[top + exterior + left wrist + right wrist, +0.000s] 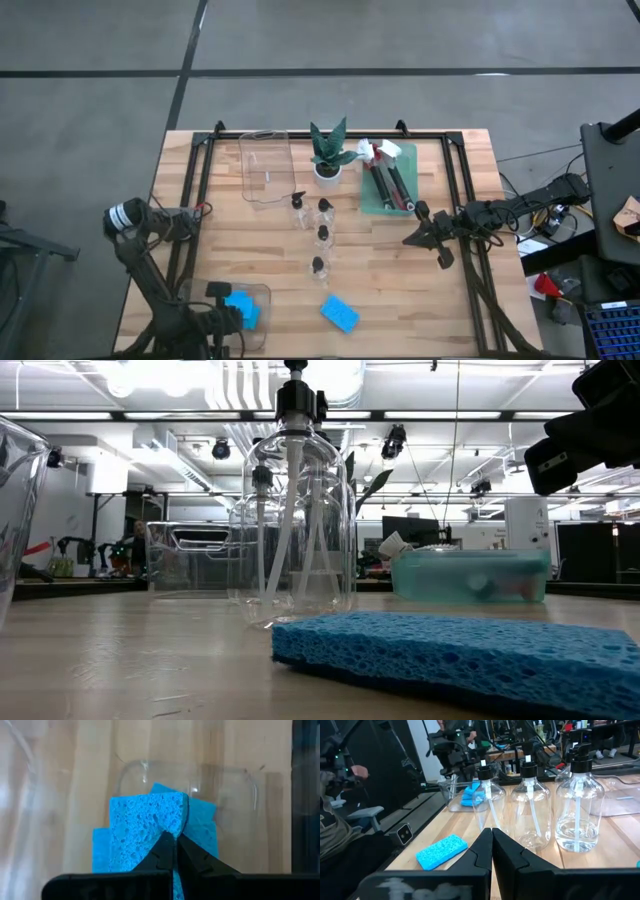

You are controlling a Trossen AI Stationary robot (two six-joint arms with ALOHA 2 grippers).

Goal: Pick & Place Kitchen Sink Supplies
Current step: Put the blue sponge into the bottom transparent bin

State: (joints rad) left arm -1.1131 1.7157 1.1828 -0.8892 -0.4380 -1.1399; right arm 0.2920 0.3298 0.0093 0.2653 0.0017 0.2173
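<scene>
Blue sponges in tray: a stack of sponges (150, 830) lies in the clear tray (262, 292) at the near left corner of the counter (400, 270), directly under the left end effector (222, 320).
Left end effector: fingers pressed together, tips over the stack, gripping nothing that I can see.
Loose sponge: one blue sponge (339, 314) lies flat just right of that tray, long axis slanting toward the near right; both arms are about equally near to it, so I judge it the next pick.
Bottles: four clear bottles (319, 267) with black pumps stand in a loose line up the middle.
Right end effector: (428, 236) closed and empty, hovering right of the bottles.
Far side: brushes (390, 180) lie in a green tray, beside a potted plant (328, 152) and another clear tray (266, 165).
Surface: pale wood planks.
Room: open workshop, ceiling lights, benches behind.
</scene>
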